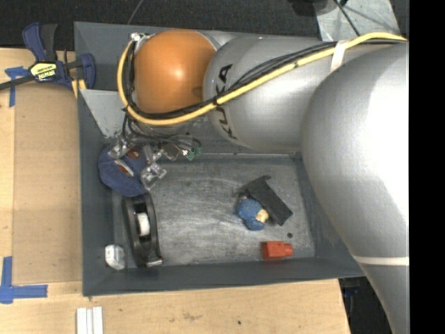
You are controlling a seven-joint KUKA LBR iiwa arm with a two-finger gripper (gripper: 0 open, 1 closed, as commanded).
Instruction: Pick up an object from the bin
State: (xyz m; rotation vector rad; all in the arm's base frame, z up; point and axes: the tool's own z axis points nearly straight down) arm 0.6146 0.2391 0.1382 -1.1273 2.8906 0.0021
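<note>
Grey bin (208,273), left side: hand (144,162) over roundish blue thing (113,176).

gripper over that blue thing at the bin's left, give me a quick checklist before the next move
1. The gripper is above the blue rounded thing at the bin's left: ok.
2. Is it held: cannot tell.
3. Room from the black tape holder beside it: not ok, very close.
4. Room from the bin's left wall: not ok, tight.
5. The blue-and-yellow toy, black flat piece and red block lie well away: ok.
</note>
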